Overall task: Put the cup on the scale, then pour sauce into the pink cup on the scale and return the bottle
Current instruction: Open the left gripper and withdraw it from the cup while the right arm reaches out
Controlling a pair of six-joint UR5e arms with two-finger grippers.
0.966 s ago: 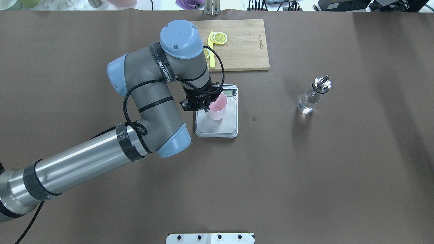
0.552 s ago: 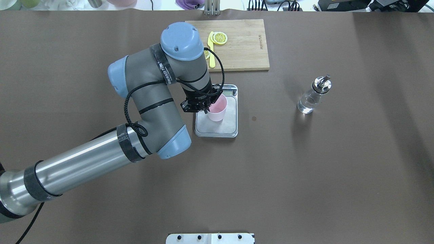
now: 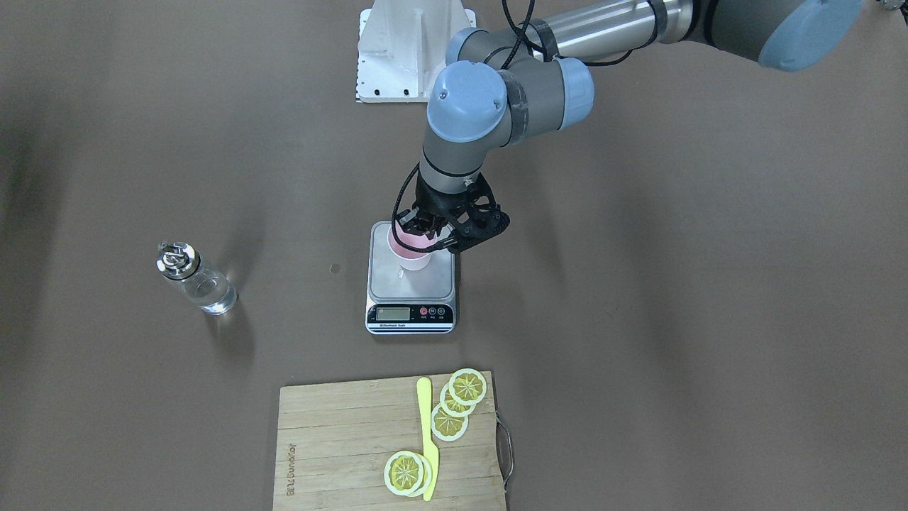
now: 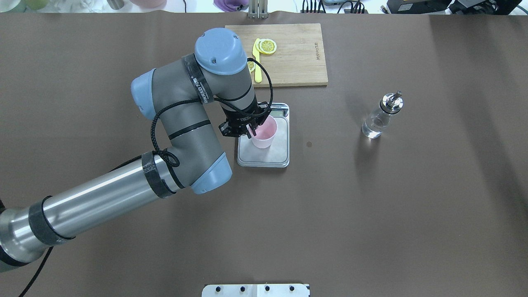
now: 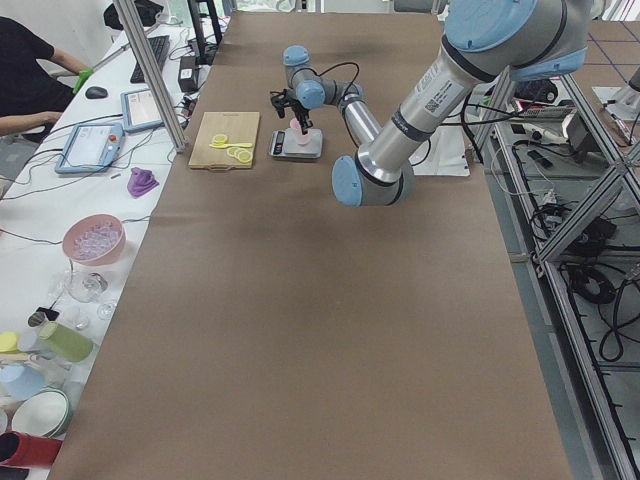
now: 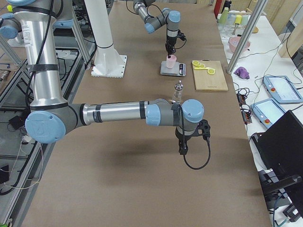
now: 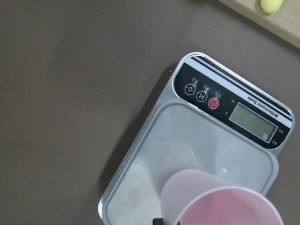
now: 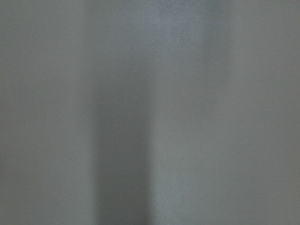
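Observation:
The pale pink cup is over the platform of the scale, a little tilted; I cannot tell whether its base rests on the platform. My left gripper is shut on the cup's rim, one finger inside and one outside; it also shows in the front-facing view. The left wrist view shows the cup above the scale. The clear glass bottle with its silver spout and clear sauce stands alone to the right. My right gripper shows only in the exterior right view, empty; I cannot tell whether it is open or shut.
A wooden cutting board with lemon slices and a yellow knife lies behind the scale. My left arm's elbow hangs over the table left of the scale. The right wrist view is a blurred grey.
My left wrist has shifted slightly and the cup has moved a little with it over the scale. The bottle has not moved.

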